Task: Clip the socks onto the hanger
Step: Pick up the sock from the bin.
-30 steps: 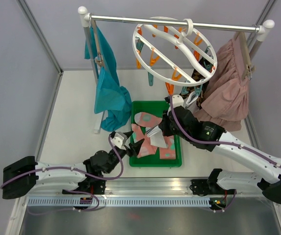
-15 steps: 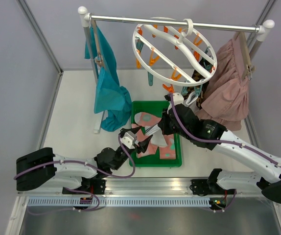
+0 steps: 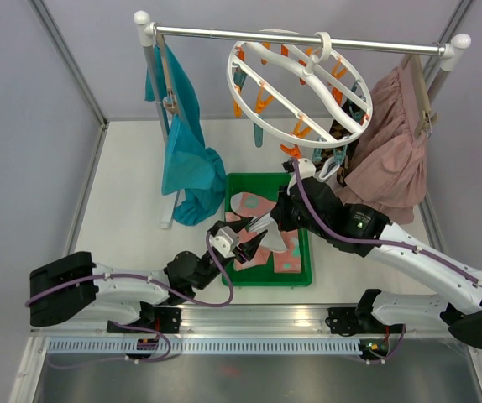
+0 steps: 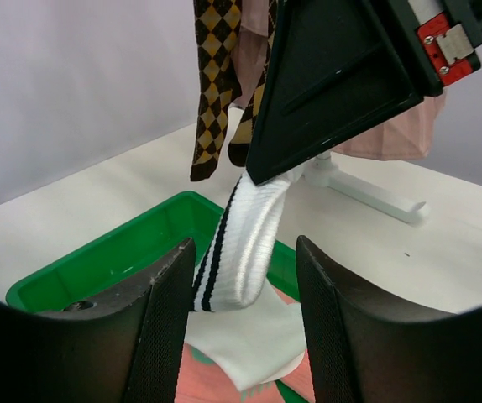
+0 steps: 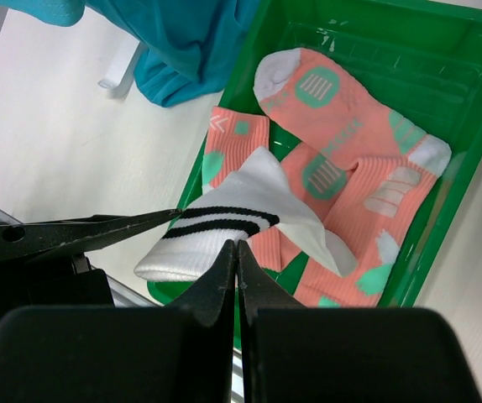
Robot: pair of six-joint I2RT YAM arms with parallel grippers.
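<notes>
Argyle socks seemingly clipped to hanger; right gripper pinches striped sock, left gripper open around it; pink socks unclipped.

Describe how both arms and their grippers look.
The left arm and right arm have white links, black joints and a purple cable along each. The left gripper has black fingers tapering to points; the right gripper has the same, plus a small red tag.

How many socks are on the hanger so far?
3: two argyle socks and a white one beside them, all hanging under the hanger's right side near the skirt. Others may be hidden behind the right arm.
</notes>
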